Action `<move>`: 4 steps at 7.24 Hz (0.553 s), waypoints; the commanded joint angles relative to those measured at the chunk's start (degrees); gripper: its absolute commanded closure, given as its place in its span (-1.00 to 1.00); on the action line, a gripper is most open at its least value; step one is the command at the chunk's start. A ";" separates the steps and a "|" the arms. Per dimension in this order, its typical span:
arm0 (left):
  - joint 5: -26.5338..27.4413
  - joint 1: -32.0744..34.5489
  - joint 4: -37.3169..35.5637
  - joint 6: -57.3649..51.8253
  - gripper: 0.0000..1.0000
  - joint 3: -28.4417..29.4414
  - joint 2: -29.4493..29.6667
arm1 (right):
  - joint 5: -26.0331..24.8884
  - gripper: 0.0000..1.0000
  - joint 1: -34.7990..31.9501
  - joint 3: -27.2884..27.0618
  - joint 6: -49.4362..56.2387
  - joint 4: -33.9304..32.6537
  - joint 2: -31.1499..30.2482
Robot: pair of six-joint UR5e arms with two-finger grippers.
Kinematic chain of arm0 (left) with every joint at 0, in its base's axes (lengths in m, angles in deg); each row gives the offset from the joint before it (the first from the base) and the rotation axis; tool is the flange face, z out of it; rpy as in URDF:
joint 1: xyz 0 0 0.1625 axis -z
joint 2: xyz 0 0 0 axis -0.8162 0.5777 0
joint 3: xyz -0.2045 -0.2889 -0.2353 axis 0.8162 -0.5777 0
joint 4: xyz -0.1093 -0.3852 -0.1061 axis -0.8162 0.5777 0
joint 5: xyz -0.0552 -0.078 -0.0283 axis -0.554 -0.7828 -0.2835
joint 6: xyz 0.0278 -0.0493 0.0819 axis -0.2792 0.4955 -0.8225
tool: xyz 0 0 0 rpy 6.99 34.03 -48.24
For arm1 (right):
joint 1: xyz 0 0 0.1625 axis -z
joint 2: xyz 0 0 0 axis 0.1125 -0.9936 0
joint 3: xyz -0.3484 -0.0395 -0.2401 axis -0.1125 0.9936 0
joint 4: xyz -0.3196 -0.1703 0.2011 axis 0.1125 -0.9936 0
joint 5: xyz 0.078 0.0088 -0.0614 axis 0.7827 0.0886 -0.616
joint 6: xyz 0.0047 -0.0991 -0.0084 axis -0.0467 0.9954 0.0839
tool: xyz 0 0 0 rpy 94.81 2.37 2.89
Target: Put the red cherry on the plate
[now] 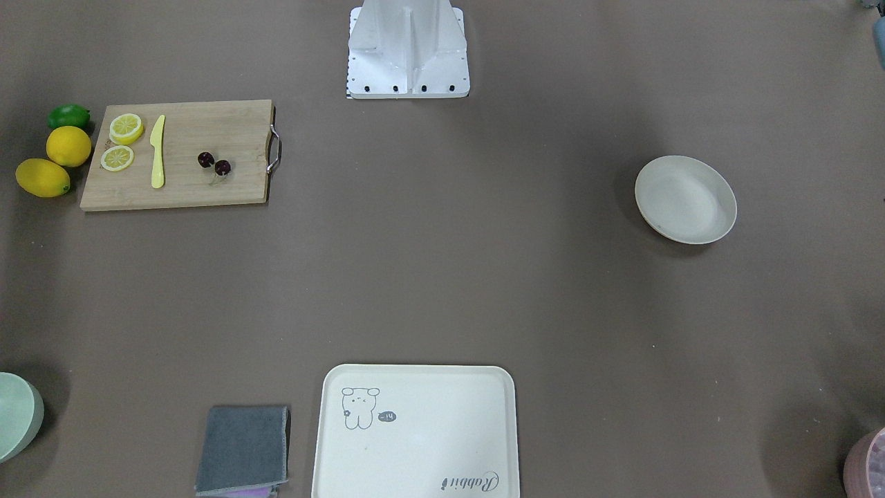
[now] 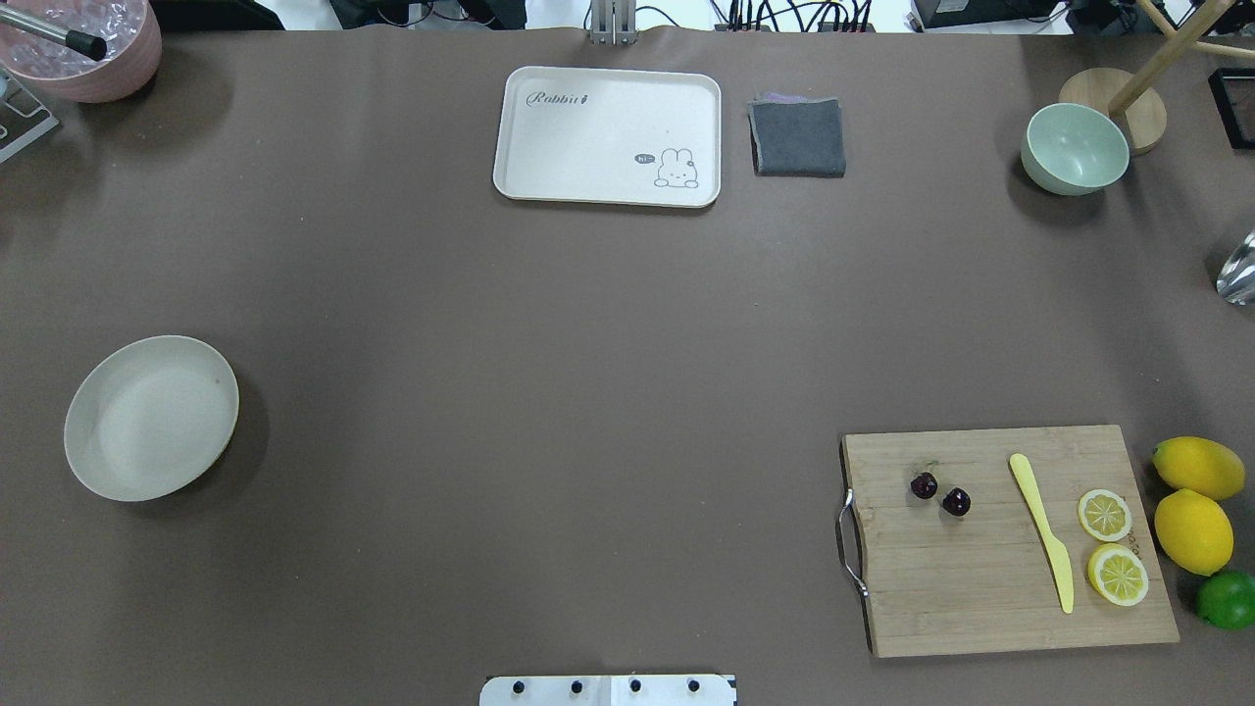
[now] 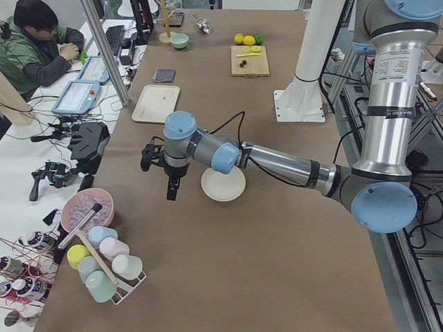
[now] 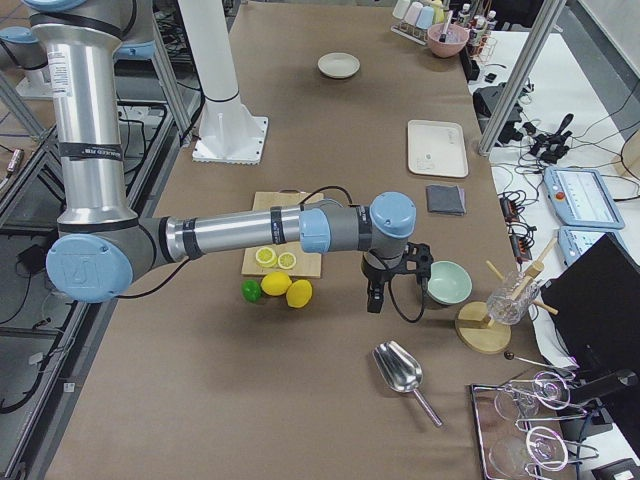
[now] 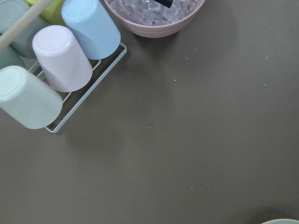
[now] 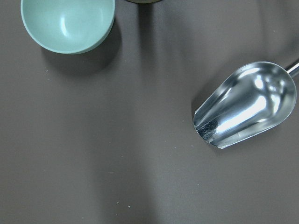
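**Cherries wait on the board, plate sits across the bench**

From my remote station: the red cherry [image 2: 956, 502], a dark pair joined by thin stems, lies on the wooden cutting board [image 2: 980, 598] at the bench's [image 2: 549, 373] near right corner. It sits toward the board's metal-handled end and touches nothing else. On the same board, a yellow knife [image 2: 1042, 529] lies between the cherries and two lemon slices [image 2: 1105, 514]. Just past the board's outer end, two whole lemons [image 2: 1193, 530] and a lime [image 2: 1228, 599] line the bench's right edge.

The plate [image 2: 150, 419] rests bare by the left edge, well apart from the board.

The left pincer [image 3: 171, 188] hangs fingers-down above the bench near the plate, on the side toward the bench's left end. I see it only from the side camera and cannot tell whether it is apart or together. Its wrist camera looks down on upturned pastel cups [image 5: 63, 58] in a wire rack and a pink bowl of ice [image 5: 154, 16].

The right pincer [image 4: 375, 298] hangs above the right end, between the whole lemons and a pale green bowl [image 4: 449, 283]. Its state, too, I cannot tell. A steel scoop [image 6: 245, 105] lies below its wrist camera.

At the far edge sit a cream tray [image 2: 588, 127] with a rabbit drawing and a folded grey cloth [image 2: 798, 137].
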 commanded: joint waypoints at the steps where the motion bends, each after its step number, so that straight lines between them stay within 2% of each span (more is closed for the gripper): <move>1: 0.07 -6.51 12.60 12.21 -0.96 1.53 -1.91 | 0.00 -1.00 -0.09 -0.27 -0.37 0.00 -0.16; 2: 0.85 -12.10 22.15 14.88 -0.96 5.63 -4.19 | 0.00 -1.00 -0.01 -0.44 -0.46 0.00 -0.33; 4: 1.04 -16.62 44.46 23.99 -0.96 14.94 -8.15 | 0.09 -1.00 -0.01 -1.06 -0.28 0.00 -0.51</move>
